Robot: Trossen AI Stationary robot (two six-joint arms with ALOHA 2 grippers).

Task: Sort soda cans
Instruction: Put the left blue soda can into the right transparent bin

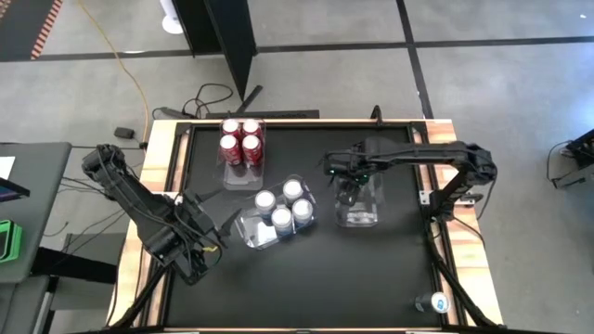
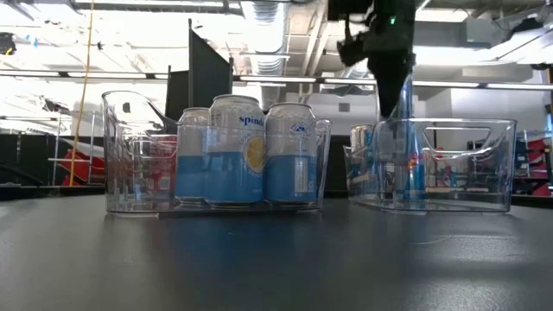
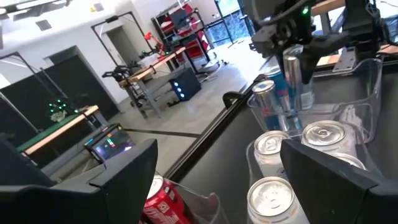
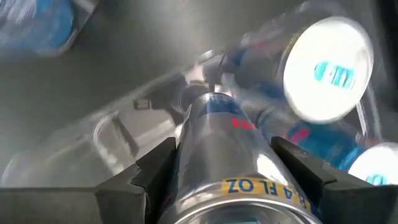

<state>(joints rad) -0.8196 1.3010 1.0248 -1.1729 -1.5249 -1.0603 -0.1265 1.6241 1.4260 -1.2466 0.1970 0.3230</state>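
Note:
My right gripper (image 1: 351, 176) hangs over the clear right bin (image 1: 371, 215), shut on a slim silver-and-blue soda can (image 4: 214, 143). Other slim blue cans (image 4: 326, 68) stand in that bin. Several silver-and-light-blue cans (image 2: 238, 151) stand in the middle bin (image 1: 249, 232), and several red cans (image 1: 240, 141) in the far bin. My left gripper (image 1: 215, 232) is open at the near left, beside the middle bin, with nothing between its fingers (image 3: 329, 180). My right gripper pinches the slim can between its two fingers (image 4: 155, 168), one on each side of the can's wall (image 4: 205, 180) toward its upper end. The fingers come from above, pointing down along the can. The can (image 3: 292, 68) hangs upright below them, over the right bin.
One more can (image 1: 436, 301) stands alone at the table's near right corner. Raised wooden edges (image 1: 167, 158) frame the black table. Bare tabletop lies along the near side (image 1: 316, 288), between the bins and the front edge.

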